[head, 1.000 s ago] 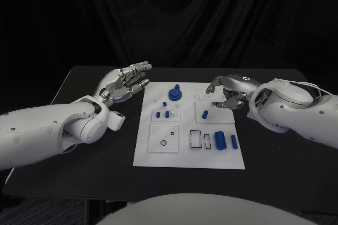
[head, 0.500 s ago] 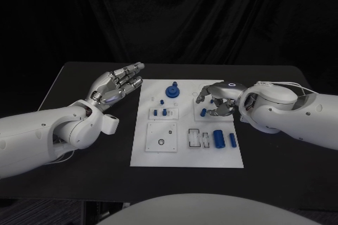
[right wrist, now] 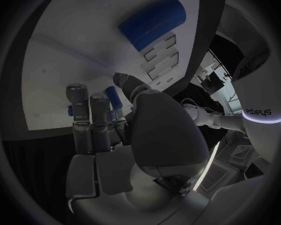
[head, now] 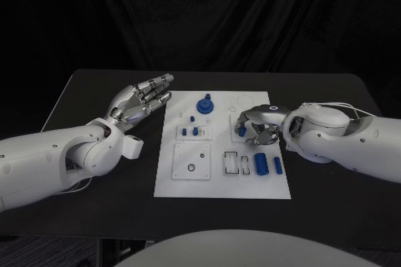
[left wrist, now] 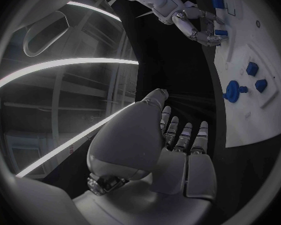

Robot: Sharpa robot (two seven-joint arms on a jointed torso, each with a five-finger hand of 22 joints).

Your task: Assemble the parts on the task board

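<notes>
Lowering since before, the right hand [head: 257, 130] curled around a small blue peg [head: 242, 130] on the task board [head: 222, 183], possibly pinching it. Left hand [head: 139, 101] hovered open. Light, rigid, slippery; pinch its sides.

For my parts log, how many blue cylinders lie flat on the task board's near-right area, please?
2: a thick cylinder beside the rectangular slots, a thin cylinder right of it. The right hand may hide others farther back.
</notes>
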